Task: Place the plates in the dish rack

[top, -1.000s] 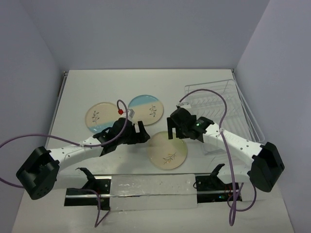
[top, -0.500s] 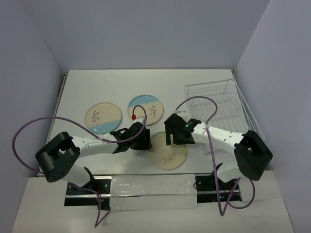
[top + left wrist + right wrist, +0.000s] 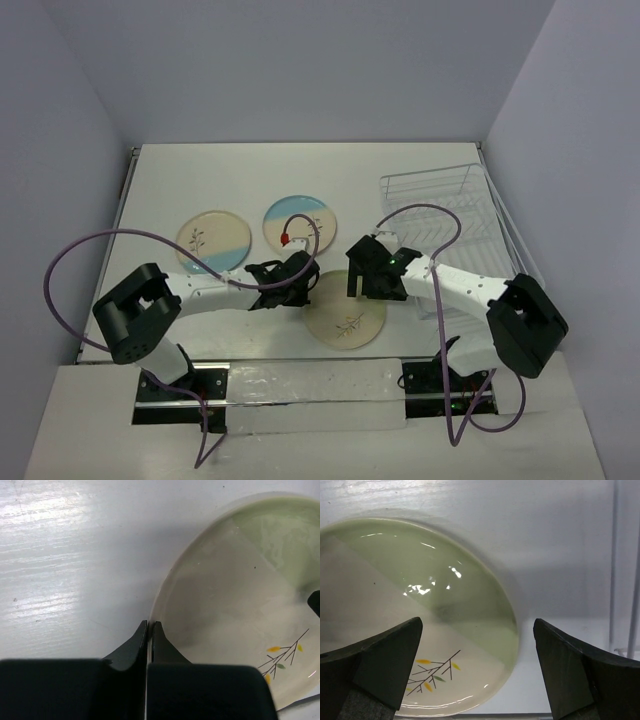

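Observation:
The part-green plate [image 3: 345,318] [image 3: 235,595] [image 3: 420,615] lies flat on the white table, in front of both arms. My left gripper [image 3: 303,290] [image 3: 150,624] is shut, its tips low at the plate's left rim with the rim between them. My right gripper [image 3: 375,292] [image 3: 477,622] hangs open over the plate's right part, one finger above the plate and the other past its right edge. Two part-blue plates [image 3: 300,225] [image 3: 213,241] lie flat further back. The clear dish rack [image 3: 450,205] stands at the back right with no plates in it.
Thin rack wires [image 3: 612,580] show just right of the green plate. Purple cables [image 3: 90,260] loop off both arms. A metal mounting bar [image 3: 310,385] runs along the near edge. Grey walls close in the table on three sides.
My left gripper has gone from wide open to shut and moved right to the green plate's left rim. The right gripper has shifted over the plate's right side, still open.

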Motion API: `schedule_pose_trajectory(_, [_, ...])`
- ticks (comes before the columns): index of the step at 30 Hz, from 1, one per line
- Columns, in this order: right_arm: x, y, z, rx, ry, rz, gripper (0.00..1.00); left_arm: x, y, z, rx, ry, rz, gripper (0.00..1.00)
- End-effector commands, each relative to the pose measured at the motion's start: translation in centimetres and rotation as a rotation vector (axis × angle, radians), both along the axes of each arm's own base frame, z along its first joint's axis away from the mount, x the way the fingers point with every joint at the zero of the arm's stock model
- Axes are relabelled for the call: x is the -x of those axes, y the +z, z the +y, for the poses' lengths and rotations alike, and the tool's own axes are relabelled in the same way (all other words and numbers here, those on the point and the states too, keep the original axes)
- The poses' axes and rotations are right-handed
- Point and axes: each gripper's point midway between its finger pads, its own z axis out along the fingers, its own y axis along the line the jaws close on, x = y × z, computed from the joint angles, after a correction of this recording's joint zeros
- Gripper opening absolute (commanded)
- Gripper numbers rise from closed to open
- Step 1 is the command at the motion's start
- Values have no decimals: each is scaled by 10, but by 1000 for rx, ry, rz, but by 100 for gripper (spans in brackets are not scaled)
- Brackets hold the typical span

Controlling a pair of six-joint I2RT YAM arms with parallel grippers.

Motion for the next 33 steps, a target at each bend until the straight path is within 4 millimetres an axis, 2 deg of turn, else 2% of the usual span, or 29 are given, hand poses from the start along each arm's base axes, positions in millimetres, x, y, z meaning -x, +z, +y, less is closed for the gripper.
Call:
schedule_pose_trajectory(1, [-6,8,-2,-53,-41,-45,100,26,-38,59,-266,42,110,0])
schedule_pose_trajectory(9, [0,-2,15,-134,-3,4,100,38,-43,99,-414,121,137,0])
schedule_pose_trajectory(15, [0,-5,21,-158,3,10,100,47,-47,111,-431,138,163,0])
schedule_pose_trajectory(21, [6,-18,27,-169,17,67,100,44,-40,98,-345,134,149,0])
schedule_pose_trajectory(27, [12,-33,23,-168,3,105,99,42,-38,96,-327,126,143,0])
schedule_pose_trajectory(31, [11,-20,49,-303,99,88,89,40,-40,90,-305,119,156,0])
schedule_pose_trajectory(33, [9,2,65,-393,165,50,82,41,-42,87,-293,114,164,0])
